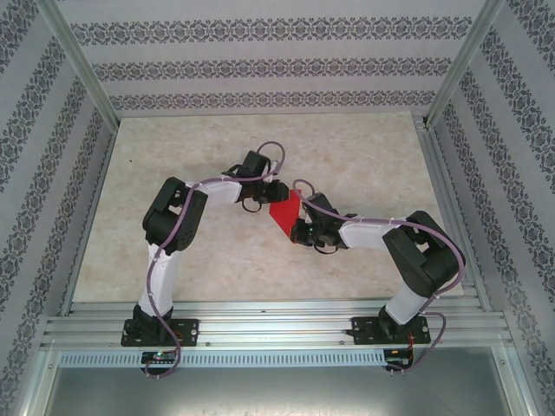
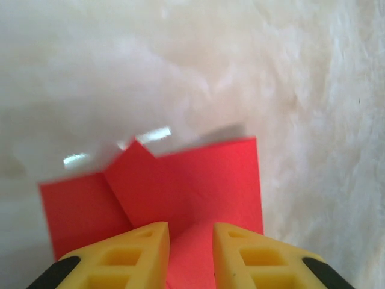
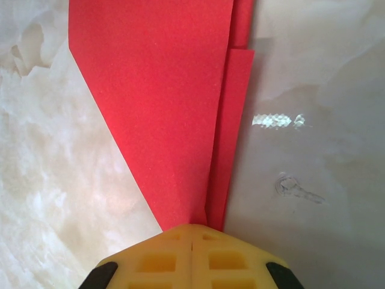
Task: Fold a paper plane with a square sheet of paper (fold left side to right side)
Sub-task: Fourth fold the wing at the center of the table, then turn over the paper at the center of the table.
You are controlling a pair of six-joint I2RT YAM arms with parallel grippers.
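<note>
The square sheet of paper (image 1: pixel 284 213) is bright red and partly folded into a pointed shape, lying mid-table between both grippers. In the right wrist view the paper (image 3: pixel 162 90) narrows to a tip, with layered flaps along its right side. My right gripper (image 3: pixel 191 232) is shut on that tip, its yellow fingers pressed together. From the top it sits at the paper's near right end (image 1: pixel 299 232). My left gripper (image 1: pixel 270 198) is at the paper's far left edge. In the left wrist view the gripper (image 2: pixel 191 241) stands open with a narrow gap, and the folded paper (image 2: pixel 192 180) shows between and beyond its fingers.
The pale marbled tabletop (image 1: pixel 173 165) spreads around the paper. Patterned walls and metal frame posts (image 1: pixel 82 61) close in the back and sides. An aluminium rail (image 1: pixel 277 325) carrying both arm bases runs along the near edge.
</note>
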